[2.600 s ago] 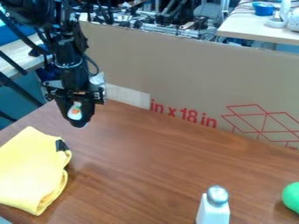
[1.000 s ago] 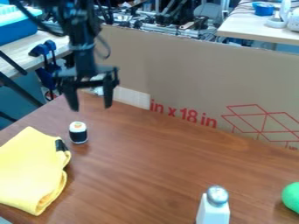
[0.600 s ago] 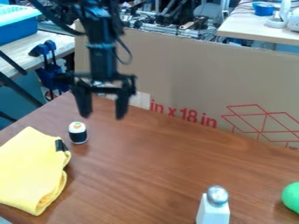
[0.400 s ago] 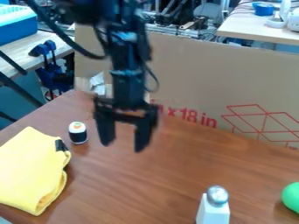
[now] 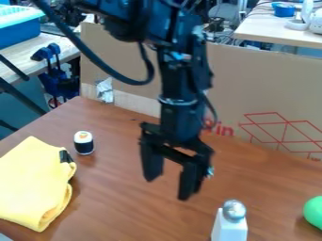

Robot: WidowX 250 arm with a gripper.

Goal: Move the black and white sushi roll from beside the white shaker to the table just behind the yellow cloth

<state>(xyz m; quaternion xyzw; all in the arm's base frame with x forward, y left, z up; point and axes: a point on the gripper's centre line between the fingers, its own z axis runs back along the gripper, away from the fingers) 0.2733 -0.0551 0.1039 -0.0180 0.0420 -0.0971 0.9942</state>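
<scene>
The black gripper [image 5: 167, 188] hangs over the middle of the table, its two fingers apart with nothing between them. Nearest to it, down and to the right at the front edge of the view, stands a white shaker with a silver top [image 5: 230, 221]. A small sushi roll [image 5: 84, 142], white above a black band, stands upright on the table left of the gripper. Beside the roll, at the left edge, lies a folded yellow cloth [image 5: 31, 183] with a black tab. Part of a green round object [image 5: 314, 212] shows at the right edge.
A cardboard wall [image 5: 252, 80] with red print stands along the back of the brown table [image 5: 125, 207]. Behind it at the left are a blue bin [image 5: 18, 29] and blue clamps; a pale table [image 5: 283, 28] is at the back right.
The gripper was around the sushi roll at the left; it has opened, left the roll standing on the table, and swung right and toward the front.
</scene>
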